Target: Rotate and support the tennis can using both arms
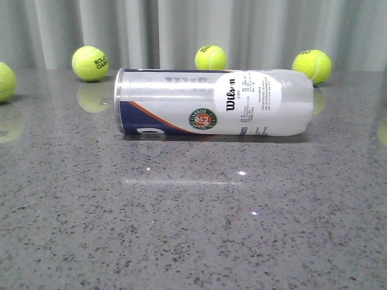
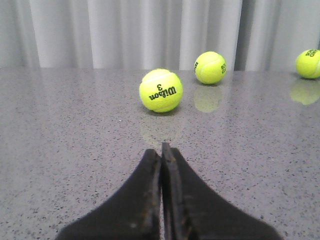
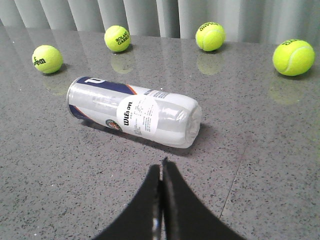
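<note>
The tennis can (image 1: 214,101) lies on its side across the middle of the grey table, silver rim to the left, rounded white end to the right. The Wilson label and round Roland Garros logo face the front camera. It also shows in the right wrist view (image 3: 134,111), lying a short way ahead of my right gripper (image 3: 161,167), which is shut and empty above the table. My left gripper (image 2: 161,150) is shut and empty, facing a tennis ball; the can is out of its view. Neither gripper shows in the front view.
Yellow-green tennis balls stand along the back by the grey curtain (image 1: 89,63), (image 1: 210,58), (image 1: 312,65), with one at the far left edge (image 1: 5,81). A Wilson 3 ball (image 2: 161,90) sits just ahead of the left gripper. A thin line of reflected light shows on the speckled stone table.
</note>
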You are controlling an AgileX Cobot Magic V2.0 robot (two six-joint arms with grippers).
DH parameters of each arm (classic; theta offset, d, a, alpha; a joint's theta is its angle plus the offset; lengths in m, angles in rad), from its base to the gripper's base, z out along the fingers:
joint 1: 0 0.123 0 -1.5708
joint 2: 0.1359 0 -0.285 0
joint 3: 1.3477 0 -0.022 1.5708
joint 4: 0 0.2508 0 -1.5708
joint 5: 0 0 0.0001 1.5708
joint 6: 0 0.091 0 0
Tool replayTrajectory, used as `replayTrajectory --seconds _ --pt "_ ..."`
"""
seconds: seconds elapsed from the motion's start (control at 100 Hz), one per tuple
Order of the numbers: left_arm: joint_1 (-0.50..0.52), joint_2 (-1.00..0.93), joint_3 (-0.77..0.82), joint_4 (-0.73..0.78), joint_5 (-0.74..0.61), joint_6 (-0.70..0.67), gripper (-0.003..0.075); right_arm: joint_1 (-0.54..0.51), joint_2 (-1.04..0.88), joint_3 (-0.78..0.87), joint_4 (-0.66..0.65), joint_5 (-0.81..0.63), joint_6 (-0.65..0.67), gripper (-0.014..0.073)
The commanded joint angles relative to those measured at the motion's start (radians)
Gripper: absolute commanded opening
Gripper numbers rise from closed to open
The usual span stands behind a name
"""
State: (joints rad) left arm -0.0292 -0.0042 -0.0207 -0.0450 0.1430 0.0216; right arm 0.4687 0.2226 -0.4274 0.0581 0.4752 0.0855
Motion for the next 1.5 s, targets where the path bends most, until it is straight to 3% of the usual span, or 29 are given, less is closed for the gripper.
replayTrajectory --seconds 0.0,0.19,0.43,0.67,0.72,0.79,0.91,0.99,1.05,1.49 --pt "0.003 0.007 -0.09 -0.022 -0.023 -0.006 -0.0021 -0.007 0.007 -0.024 -0.011 -0.068 -0.005 -0.0057" --pt "0.003 0.166 -0.283 -0.022 0.103 -0.006 -0.0021 -0.007 0.007 -0.024 -0.011 -0.068 -0.005 -0.0057" --pt "0.003 0.437 -0.542 -0.024 0.384 -0.006 -0.0021 -0.007 0.007 -0.024 -0.011 -0.068 -0.005 -0.0057" --pt "0.003 0.677 -0.726 -0.037 0.575 -0.006 -0.0015 -0.007 0.007 -0.024 -0.011 -0.068 -0.005 -0.0057" --pt "0.003 0.723 -0.754 -0.043 0.615 -0.004 0.0022 -0.007 0.007 -0.024 -0.011 -0.068 -0.005 -0.0057" --pt "0.003 0.788 -0.79 -0.047 0.663 0.006 0.013 -0.007 0.007 -0.024 -0.011 -0.068 -0.005 -0.0057" --pt "0.003 0.878 -0.833 -0.062 0.686 0.055 0.0406 -0.007 0.007 -0.024 -0.011 -0.068 -0.005 -0.0057" --pt "0.003 0.937 -0.854 -0.102 0.686 0.057 0.0533 -0.007 0.007 -0.024 -0.011 -0.068 -0.005 -0.0057" --pt "0.003 0.976 -0.875 -0.164 0.695 0.075 0.0565 -0.007 0.007 -0.024 -0.011 -0.068 -0.005 -0.0057" --pt "0.003 1.229 -0.906 -0.898 0.752 0.5 0.0564 -0.007 0.007 -0.024 -0.011 -0.068 -0.005 -0.0057"
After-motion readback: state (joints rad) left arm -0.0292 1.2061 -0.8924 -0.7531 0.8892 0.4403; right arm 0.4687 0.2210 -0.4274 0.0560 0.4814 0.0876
